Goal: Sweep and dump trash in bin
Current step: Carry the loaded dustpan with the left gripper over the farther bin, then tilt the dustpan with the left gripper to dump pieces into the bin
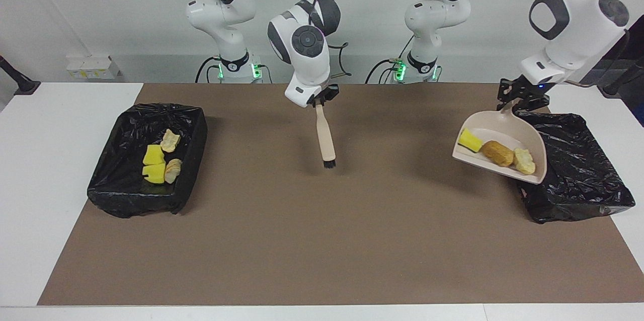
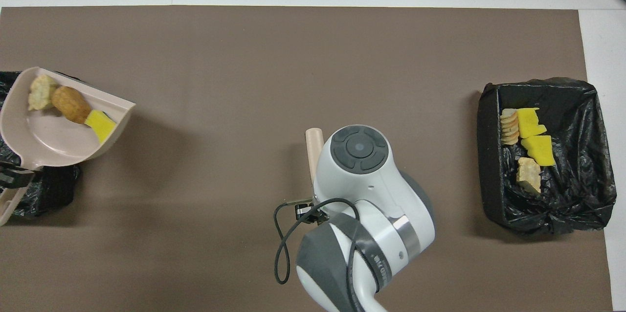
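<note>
Here, in the facing view, the left gripper (image 1: 523, 97) is clamped on the handle of a beige dustpan (image 1: 495, 135), holding it in the air, tilted, over the edge of a black-lined bin (image 1: 578, 180) at the left arm's end of the surface (image 1: 322, 240). Three pieces of trash lie in a row along the lower lip of the pan: a yellow chunk (image 1: 471, 140), a brown lump (image 1: 497, 152) and a pale lump (image 1: 524, 161). The right gripper (image 1: 320, 99) is closed tight on the top of a brush (image 1: 325, 135), which hangs nearly upright over the middle of the brown mat (image 1: 322, 260); whether its dark bristles touch the mat is hard to judge from here. A second black-lined bin (image 1: 126, 195) sits at the right arm's end and holds four more scraps (image 1: 160, 156), yellow and tan.

In the overhead view, the dustpan (image 2: 44, 131) partly covers the bin (image 2: 49, 192) at the left arm's end, with the yellow chunk (image 2: 101, 125), brown lump (image 2: 71, 104) and pale lump (image 2: 41, 98) along its straight edge. The left gripper (image 2: 14, 176) shows only at the picture's edge, on the handle. The right arm's wrist hides its gripper; only the brush handle (image 2: 313, 148) shows past it. The second bin (image 2: 577, 204) holds its four scraps (image 2: 528, 141) close together.
</note>
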Action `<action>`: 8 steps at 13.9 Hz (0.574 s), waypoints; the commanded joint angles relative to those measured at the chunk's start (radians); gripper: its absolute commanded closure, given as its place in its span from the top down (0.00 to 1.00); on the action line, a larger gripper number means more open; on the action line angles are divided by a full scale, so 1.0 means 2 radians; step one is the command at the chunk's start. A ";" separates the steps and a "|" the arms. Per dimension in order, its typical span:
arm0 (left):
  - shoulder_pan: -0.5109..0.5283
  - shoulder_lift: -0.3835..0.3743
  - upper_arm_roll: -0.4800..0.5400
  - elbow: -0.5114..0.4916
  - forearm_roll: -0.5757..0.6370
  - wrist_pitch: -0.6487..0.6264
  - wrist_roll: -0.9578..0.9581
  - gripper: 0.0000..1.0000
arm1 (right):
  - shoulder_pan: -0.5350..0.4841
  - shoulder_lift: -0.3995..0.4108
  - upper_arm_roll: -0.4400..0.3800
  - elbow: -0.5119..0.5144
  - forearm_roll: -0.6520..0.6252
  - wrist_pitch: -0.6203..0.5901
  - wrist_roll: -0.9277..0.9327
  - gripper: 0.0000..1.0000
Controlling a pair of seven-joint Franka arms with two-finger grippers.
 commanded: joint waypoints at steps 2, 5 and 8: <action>0.037 0.074 -0.003 0.086 0.074 0.012 0.009 0.00 | 0.043 0.013 0.003 -0.027 -0.007 0.059 0.079 0.00; 0.090 0.100 -0.003 0.099 0.113 0.047 0.111 0.00 | 0.071 0.035 0.003 -0.027 -0.007 0.097 0.116 0.00; 0.127 0.119 -0.003 0.131 0.151 0.052 0.186 0.00 | 0.087 0.041 0.003 -0.027 -0.007 0.106 0.136 0.00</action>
